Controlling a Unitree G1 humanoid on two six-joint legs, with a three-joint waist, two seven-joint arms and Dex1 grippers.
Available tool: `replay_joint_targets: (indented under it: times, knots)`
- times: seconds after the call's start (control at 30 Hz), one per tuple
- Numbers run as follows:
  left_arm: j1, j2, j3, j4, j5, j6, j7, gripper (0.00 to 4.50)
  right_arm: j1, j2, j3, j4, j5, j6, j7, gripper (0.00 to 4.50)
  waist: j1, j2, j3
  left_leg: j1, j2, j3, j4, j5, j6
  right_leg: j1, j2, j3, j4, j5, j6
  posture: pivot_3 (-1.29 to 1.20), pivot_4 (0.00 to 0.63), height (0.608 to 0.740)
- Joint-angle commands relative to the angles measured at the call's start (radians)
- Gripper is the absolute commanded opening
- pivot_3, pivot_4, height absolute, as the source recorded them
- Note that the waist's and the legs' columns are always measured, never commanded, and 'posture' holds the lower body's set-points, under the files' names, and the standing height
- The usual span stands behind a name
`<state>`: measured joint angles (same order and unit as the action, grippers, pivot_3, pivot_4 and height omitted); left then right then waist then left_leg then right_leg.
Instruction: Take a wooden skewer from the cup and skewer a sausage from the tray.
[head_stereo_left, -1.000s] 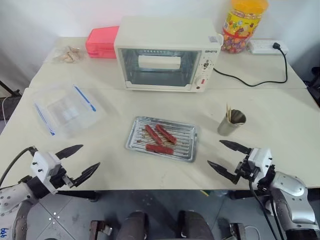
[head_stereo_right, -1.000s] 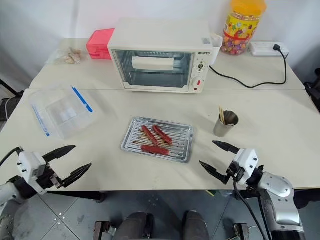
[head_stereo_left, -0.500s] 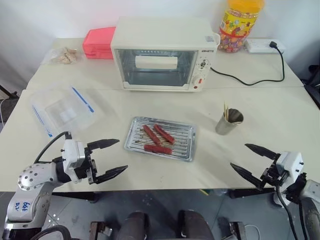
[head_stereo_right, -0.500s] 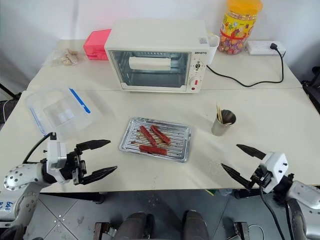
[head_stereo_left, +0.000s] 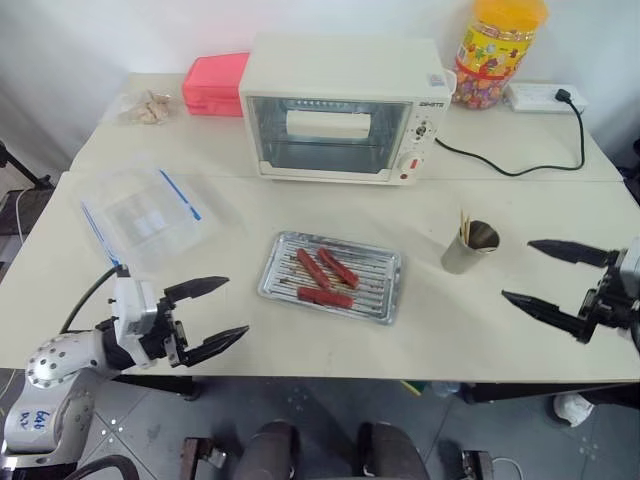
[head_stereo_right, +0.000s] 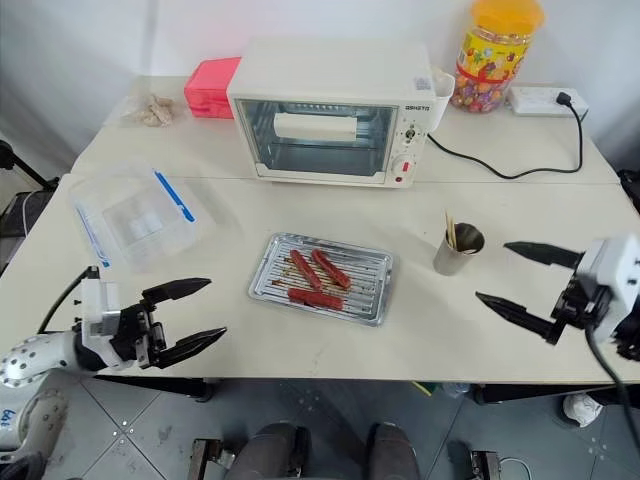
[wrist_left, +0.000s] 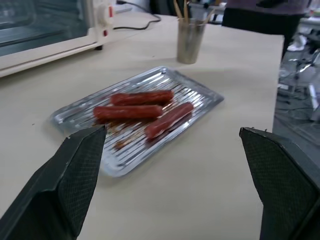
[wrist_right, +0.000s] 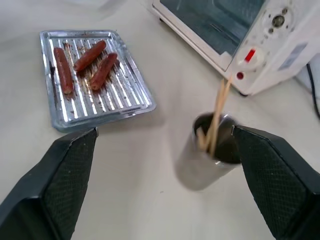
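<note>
a cream toaster oven (head_stereo_left: 345, 110) sits upper centre on the pale table (head_stereo_left: 250, 210), a pink box (head_stereo_left: 215, 83) and a candy jar (head_stereo_left: 493, 50) flanking it. a clear box with blue clips (head_stereo_left: 150, 213) lies at left. mid-frame, the tray (head_stereo_left: 330, 291) holds three sausages (head_stereo_left: 324, 282); right of it, the cup (head_stereo_left: 468, 246) holds wooden skewers (wrist_right: 216, 116). left gripper (head_stereo_left: 212, 316) lower left and right gripper (head_stereo_left: 545, 275) at the right edge both gape wide, empty.
</note>
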<state>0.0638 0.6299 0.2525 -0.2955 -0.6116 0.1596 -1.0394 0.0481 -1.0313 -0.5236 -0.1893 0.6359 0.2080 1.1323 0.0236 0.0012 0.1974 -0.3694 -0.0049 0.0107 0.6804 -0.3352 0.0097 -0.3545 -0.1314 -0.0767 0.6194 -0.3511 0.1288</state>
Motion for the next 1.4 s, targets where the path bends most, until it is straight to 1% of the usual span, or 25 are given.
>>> replay_joint_targets:
  times: [0.03, 0.13, 0.2, 0.27, 0.3, 0.37, 0.47, 0.57, 0.7, 0.8, 1.03, 1.2, 1.4]
  knots:
    - [-0.029, -0.012, -0.017, 0.013, 0.015, -0.027, -0.002, 4.5, -0.063, -0.062, 0.032, 0.0, -0.054, 0.029, -0.011, 4.45, 0.0, 0.0, 0.0, 0.0, 0.0, 0.0, 0.0, 0.0, 0.0, 0.0, 0.0, 0.0, 0.001, 0.0, 0.0, 0.0, 0.15, 0.74]
    - [-0.049, -0.022, -0.044, 0.028, 0.019, -0.027, -0.005, 4.5, -0.129, -0.151, 0.1, 0.012, -0.092, 0.138, -0.009, 4.45, -0.002, 0.001, 0.0, -0.001, 0.0, 0.001, -0.001, 0.0, 0.0, -0.001, 0.001, -0.002, 0.002, 0.0, 0.0, 0.0, 0.15, 0.74]
    - [-0.061, -0.024, -0.054, 0.023, 0.015, -0.017, -0.001, 4.5, -0.177, -0.208, 0.16, 0.023, -0.137, 0.166, 0.003, 4.45, -0.002, 0.001, 0.0, -0.002, 0.0, 0.001, 0.0, 0.0, 0.0, -0.002, 0.001, -0.003, 0.002, 0.0, 0.0, 0.0, 0.15, 0.74]
    - [-0.067, -0.025, -0.058, 0.02, 0.0, 0.0, 0.001, 4.5, -0.286, -0.231, 0.238, 0.024, -0.15, 0.234, -0.027, 4.45, -0.004, 0.001, 0.0, -0.002, 0.0, 0.001, 0.0, 0.0, 0.0, -0.002, 0.001, -0.003, 0.002, 0.0, 0.0, 0.0, 0.15, 0.74]
    - [-0.069, -0.024, -0.063, 0.017, -0.004, 0.007, -0.002, 4.5, -0.339, -0.234, 0.276, 0.023, -0.162, 0.27, -0.045, 4.45, -0.005, 0.001, 0.0, -0.001, 0.0, 0.001, 0.001, 0.0, 0.0, -0.002, 0.001, -0.003, 0.002, 0.0, 0.0, 0.0, 0.15, 0.74]
    - [-0.071, -0.023, -0.073, 0.008, -0.012, 0.019, -0.01, 4.5, -0.409, -0.24, 0.343, 0.015, -0.19, 0.305, -0.035, 4.45, -0.006, 0.001, 0.0, -0.001, 0.0, 0.002, 0.001, 0.0, 0.0, -0.003, 0.0, -0.003, 0.001, 0.0, 0.0, 0.0, 0.15, 0.74]
    - [-0.072, -0.02, -0.09, -0.01, -0.018, 0.023, -0.035, 4.5, -0.498, -0.216, 0.424, 0.014, -0.228, 0.347, -0.045, 4.45, -0.004, 0.001, 0.001, -0.003, 0.001, 0.0, 0.0, 0.0, 0.0, -0.003, 0.0, -0.003, 0.001, 0.0, 0.0, 0.0, 0.15, 0.74]
    - [-0.074, -0.024, -0.098, -0.033, -0.015, 0.017, -0.044, 4.5, -0.548, -0.208, 0.476, 0.02, -0.252, 0.379, -0.033, 4.45, -0.001, 0.001, 0.001, -0.005, 0.0, 0.0, 0.0, 0.0, 0.0, -0.004, 0.0, -0.003, 0.001, 0.0, 0.0, 0.0, 0.15, 0.74]
    - [-0.077, -0.033, -0.099, -0.053, -0.015, 0.016, -0.031, 4.5, -0.587, -0.203, 0.511, 0.017, -0.266, 0.403, -0.014, 4.45, -0.002, 0.001, 0.001, -0.005, -0.001, 0.0, 0.001, 0.0, 0.0, -0.004, 0.0, -0.003, 0.001, 0.0, 0.001, 0.0, 0.15, 0.74]
    - [-0.068, -0.037, -0.1, -0.057, -0.013, 0.012, -0.033, 4.5, -0.602, -0.204, 0.527, 0.011, -0.28, 0.415, -0.005, 3.91, -0.003, 0.001, 0.001, -0.005, 0.0, 0.0, 0.001, 0.0, 0.0, -0.004, 0.0, -0.003, 0.001, 0.0, 0.001, 0.0, 0.15, 0.74]
    - [-0.061, -0.044, -0.103, -0.058, -0.008, 0.009, -0.029, 4.5, -0.619, -0.203, 0.536, -0.003, -0.289, 0.442, 0.007, 1.56, -0.003, 0.001, 0.001, -0.005, 0.0, 0.0, 0.0, 0.0, 0.0, -0.005, 0.001, -0.003, 0.001, 0.0, 0.001, 0.0, 0.15, 0.74]
    - [-0.07, -0.046, -0.103, -0.054, -0.007, 0.008, -0.025, 4.5, -0.614, -0.209, 0.538, -0.013, -0.296, 0.457, 0.015, 0.02, -0.002, 0.001, 0.001, -0.005, 0.0, 0.0, 0.001, 0.0, 0.0, -0.005, 0.001, -0.003, 0.001, 0.0, 0.001, 0.0, 0.15, 0.74]
    - [-0.077, -0.048, -0.104, -0.048, -0.003, 0.005, -0.019, 4.5, -0.619, -0.21, 0.538, -0.015, -0.305, 0.466, 0.018, 0.02, -0.002, 0.001, 0.001, -0.005, 0.0, 0.0, 0.001, 0.0, 0.0, -0.005, 0.001, -0.003, 0.002, 0.0, 0.001, 0.0, 0.15, 0.74]
